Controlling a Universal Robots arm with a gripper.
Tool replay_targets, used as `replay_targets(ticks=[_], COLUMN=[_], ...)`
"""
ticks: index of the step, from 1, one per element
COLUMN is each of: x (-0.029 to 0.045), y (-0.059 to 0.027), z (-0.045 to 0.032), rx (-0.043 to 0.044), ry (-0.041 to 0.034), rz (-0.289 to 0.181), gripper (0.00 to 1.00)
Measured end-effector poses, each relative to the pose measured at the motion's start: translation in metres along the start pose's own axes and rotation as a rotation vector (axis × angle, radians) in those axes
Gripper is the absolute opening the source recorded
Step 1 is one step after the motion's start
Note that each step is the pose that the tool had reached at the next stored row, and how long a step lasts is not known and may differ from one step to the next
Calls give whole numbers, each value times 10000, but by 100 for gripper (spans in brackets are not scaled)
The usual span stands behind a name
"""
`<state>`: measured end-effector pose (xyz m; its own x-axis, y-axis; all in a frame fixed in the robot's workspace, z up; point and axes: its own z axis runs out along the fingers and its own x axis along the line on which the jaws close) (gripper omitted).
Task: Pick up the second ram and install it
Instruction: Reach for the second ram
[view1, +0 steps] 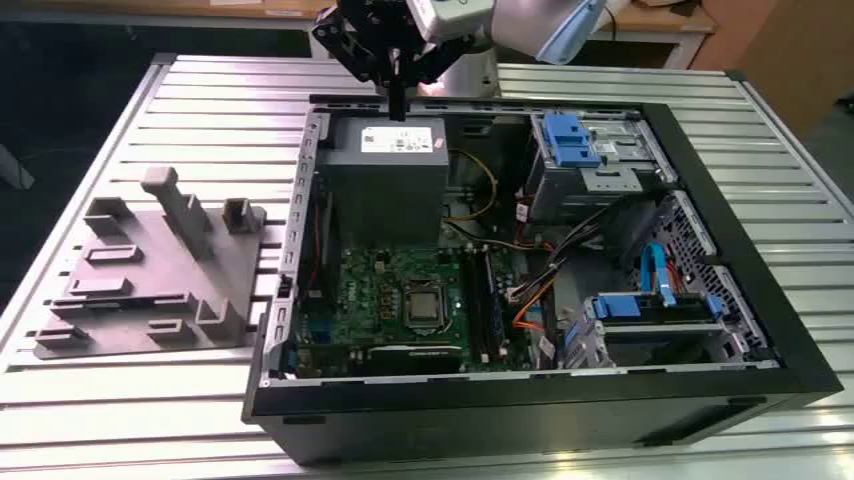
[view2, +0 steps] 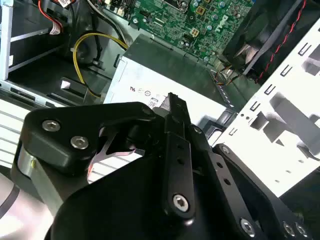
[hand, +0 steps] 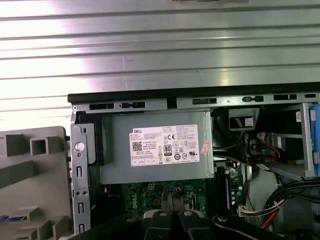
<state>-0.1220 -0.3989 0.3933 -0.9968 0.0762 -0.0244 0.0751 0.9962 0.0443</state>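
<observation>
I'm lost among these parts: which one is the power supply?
Find the open black case on the slatted table. At its far end in the exterior view, below the gripper, sits the power supply: a grey box with a white label, unlike the green board beside it.

We see a silver, ribbed bench (view1: 120, 120), a plain grey fixture block (view1: 134, 290) and a black computer case (view1: 534, 410). Inside, the motherboard (view1: 387, 295) is green, the power-supply box (view1: 387, 185) grey with a white label (view1: 400, 140), and the drive latches (view1: 571, 140) blue. The claw (view1: 396, 88) is black, with nothing in it.
</observation>
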Motion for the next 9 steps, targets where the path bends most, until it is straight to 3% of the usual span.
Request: replay_targets(ticks=[9], x=[1], y=[0], z=[0], rx=[21], ry=[-1], rz=[-1], gripper=[10])
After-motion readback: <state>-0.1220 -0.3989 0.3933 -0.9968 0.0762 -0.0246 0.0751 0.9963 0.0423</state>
